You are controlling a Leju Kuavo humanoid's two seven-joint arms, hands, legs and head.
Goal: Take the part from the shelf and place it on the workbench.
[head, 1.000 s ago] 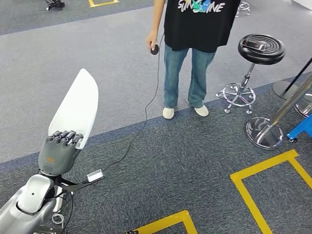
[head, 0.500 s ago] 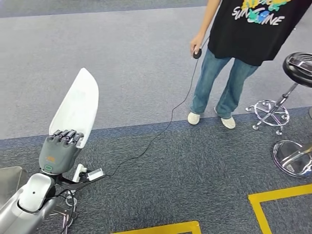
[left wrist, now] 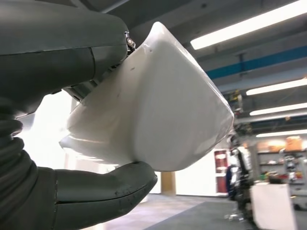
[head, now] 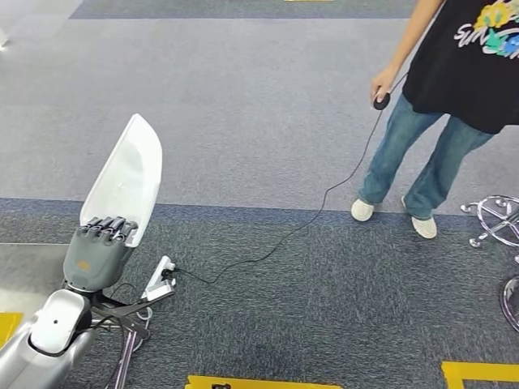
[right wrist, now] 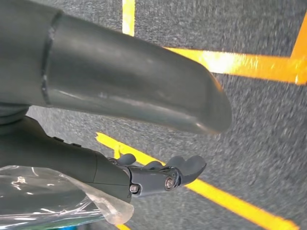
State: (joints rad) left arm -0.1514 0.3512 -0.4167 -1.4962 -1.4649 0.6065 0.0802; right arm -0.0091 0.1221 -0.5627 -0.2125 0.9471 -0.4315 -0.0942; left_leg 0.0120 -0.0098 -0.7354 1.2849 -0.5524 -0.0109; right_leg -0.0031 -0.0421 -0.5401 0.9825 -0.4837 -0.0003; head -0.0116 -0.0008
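The part is a white, smooth, scoop-shaped shell (head: 128,174), held upright low on the left of the head view. My left hand (head: 98,251) grips its lower end, with the dark fingers curled over the rim. In the left wrist view the shell (left wrist: 163,105) sits between the thumb (left wrist: 101,191) and the fingers above it. My right hand (right wrist: 90,96) hangs over dark carpet, its thumb and fingers stretched out and apart with nothing between them.
A person (head: 440,121) stands at the right holding a small black controller (head: 381,100). Its cable (head: 318,212) runs across the carpet to a white power strip (head: 160,278) near my left hand. A stool base (head: 497,220) is at the right edge. Yellow tape (head: 263,382) marks the floor.
The whole view has swung left, so the person and the stool have slid to the right of the picture. My left hand holds the white shell as before.
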